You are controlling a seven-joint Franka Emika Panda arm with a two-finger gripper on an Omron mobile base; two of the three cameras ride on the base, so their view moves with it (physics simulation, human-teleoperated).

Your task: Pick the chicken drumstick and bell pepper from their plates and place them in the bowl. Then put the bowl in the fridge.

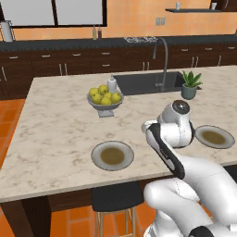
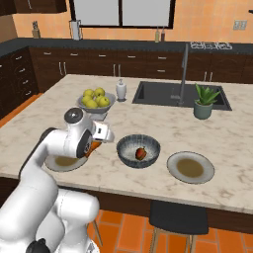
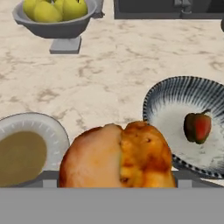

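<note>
Jaws (image 2: 95,143) wide around the chicken drumstick (image 3: 116,155), lifted off the surface. Bowl (image 3: 175,94) lies ahead-right of the jaws, bell pepper (image 3: 197,127) already inside. Carry over the bowl's middle, lower before letting go.

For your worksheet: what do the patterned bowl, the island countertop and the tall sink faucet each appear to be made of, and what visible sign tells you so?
Bowl: probably glazed ceramic, going by its painted dark striped outside and pale speckled inside.
Countertop: looks like polished marble or similar stone, cream with brown veining.
Faucet: likely brushed metal, an even grey, slim curved spout with no strong shine.
</note>
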